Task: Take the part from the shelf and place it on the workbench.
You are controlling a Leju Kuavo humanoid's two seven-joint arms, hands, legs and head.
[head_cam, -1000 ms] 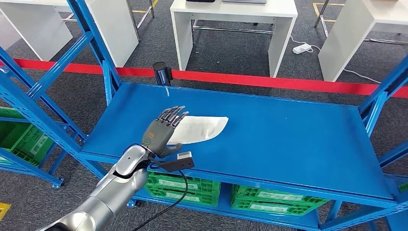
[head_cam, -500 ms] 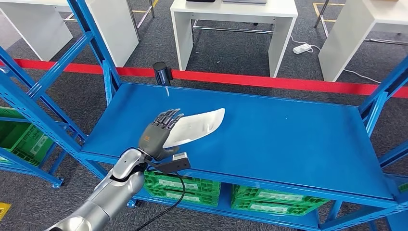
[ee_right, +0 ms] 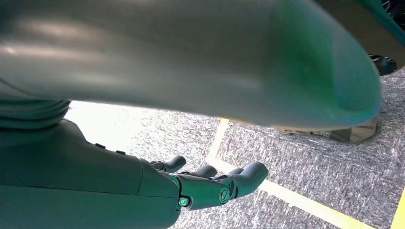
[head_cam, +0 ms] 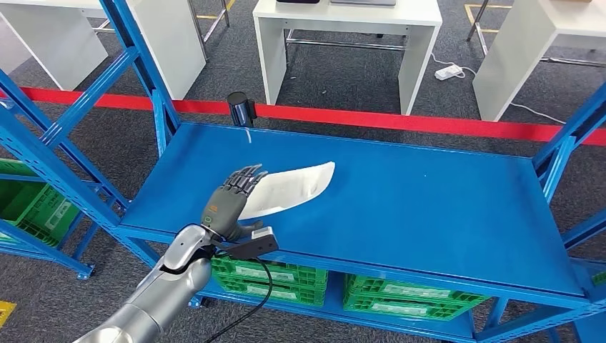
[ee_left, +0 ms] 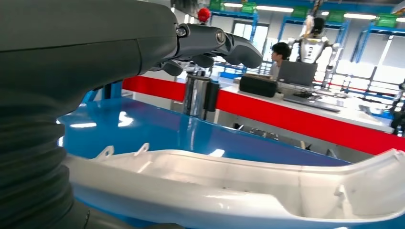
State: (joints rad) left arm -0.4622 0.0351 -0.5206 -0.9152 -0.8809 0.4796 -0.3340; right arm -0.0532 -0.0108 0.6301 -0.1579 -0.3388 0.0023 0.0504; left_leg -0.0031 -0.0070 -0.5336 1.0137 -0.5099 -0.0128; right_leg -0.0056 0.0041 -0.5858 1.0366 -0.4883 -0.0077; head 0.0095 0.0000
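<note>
From the head camera I looked down on a blue shelf (head_cam: 400,193), its top level at about waist height in front of me. My left hand (head_cam: 230,203) reached in from the lower left and was at the near end of the part (head_cam: 289,190), a long, pale, curved plastic piece. Its far end pointed away toward the middle of the shelf. In the left wrist camera the part (ee_left: 239,188) ran across the view as a shallow white trough with small tabs along one edge, and my fingers (ee_left: 224,45) arched over it. I had my hand at the near end, I think, because that was the end nearest the shelf's front edge.

My right hand (ee_right: 210,186) hung low over grey carpet with yellow floor lines, fingers loosely spread and holding nothing.

My thumb lay in front of the part's near side, and I could not see how firmly, if at all, the part was pinched. I could not tell whether any of the part touched the shelf. White tables (head_cam: 346,28) stood beyond a red barrier tape (head_cam: 400,120); which served as the bench I could not tell.
</note>
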